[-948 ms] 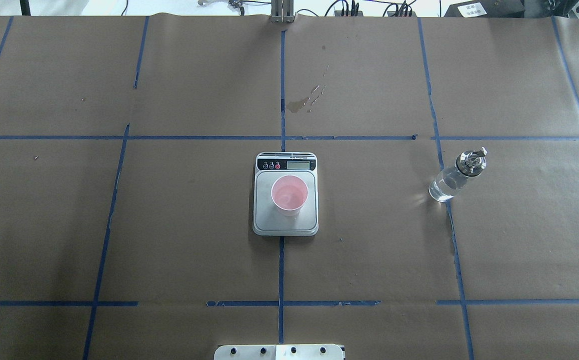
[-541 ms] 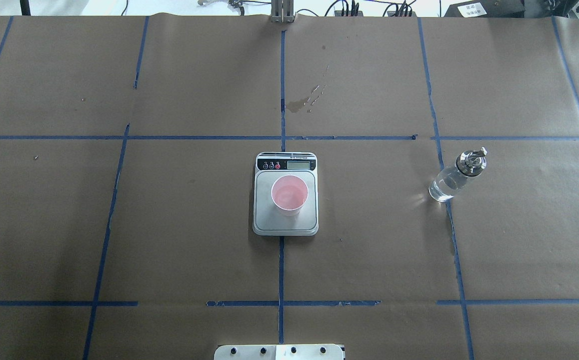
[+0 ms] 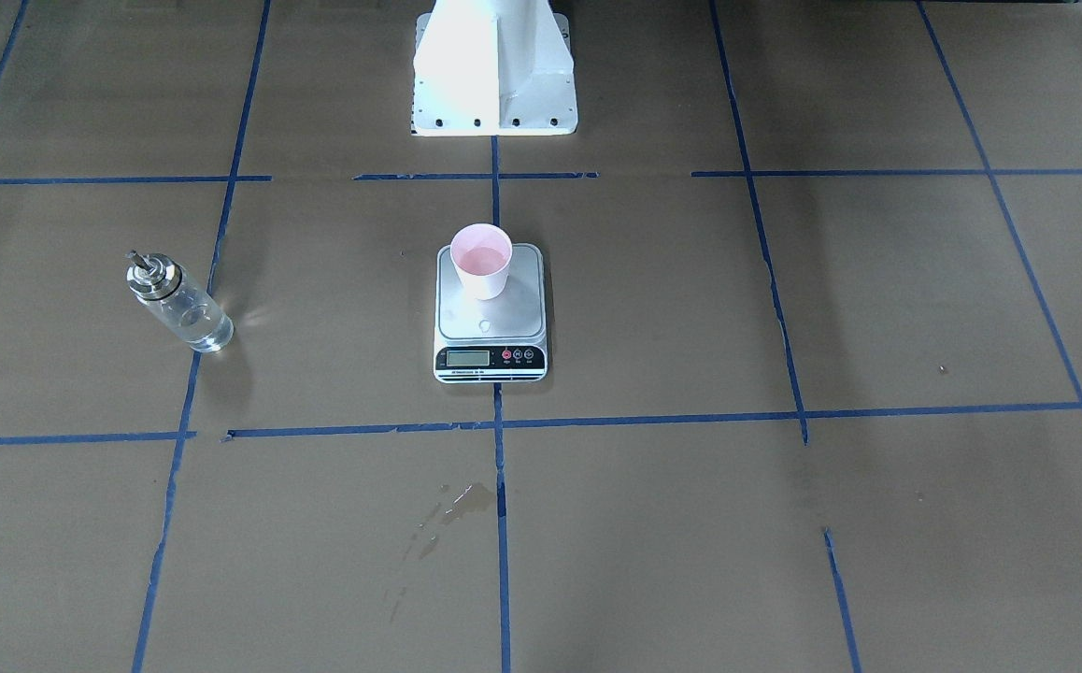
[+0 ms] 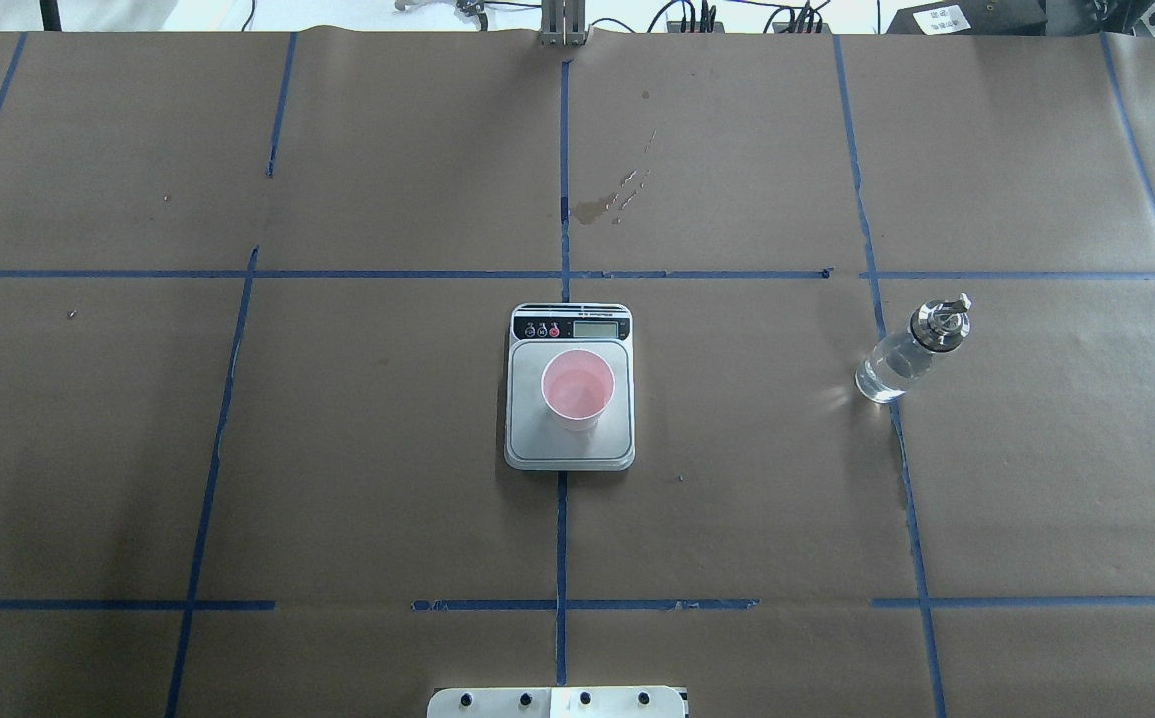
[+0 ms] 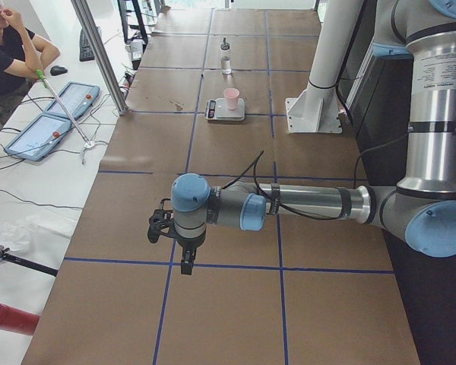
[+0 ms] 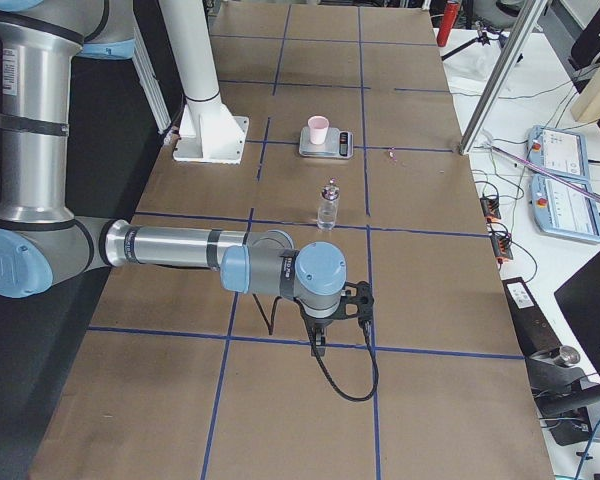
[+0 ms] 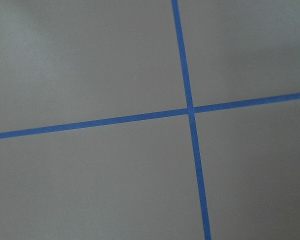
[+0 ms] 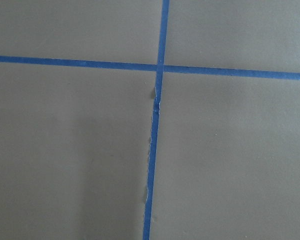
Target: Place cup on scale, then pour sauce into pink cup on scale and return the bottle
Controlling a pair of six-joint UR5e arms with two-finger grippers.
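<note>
- Cup [image 4: 577,387] sat upright on the scale [image 4: 528,444], on its steel plate, well apart from both claws.
- The bottle [image 4: 912,349] stood alone on the brown paper [image 4: 238,449], nearer the right gripper [image 6: 318,343] than the left gripper [image 5: 184,262], but touching neither. It was part-full of clear sauce [image 4: 885,374].
- Honestly, nothing had shifted over the last second, cup and bottle were in the same spots.
- Couldn't tell if either claw was spread or pressed together, since only the side views showed them.
- Both wrist cams saw just blue tape lines [image 7: 190,110].
- My guess: the arms were parked, so the bottle was either already returned or not picked up yet. Couldn't tell if the cup held liquid.
</note>
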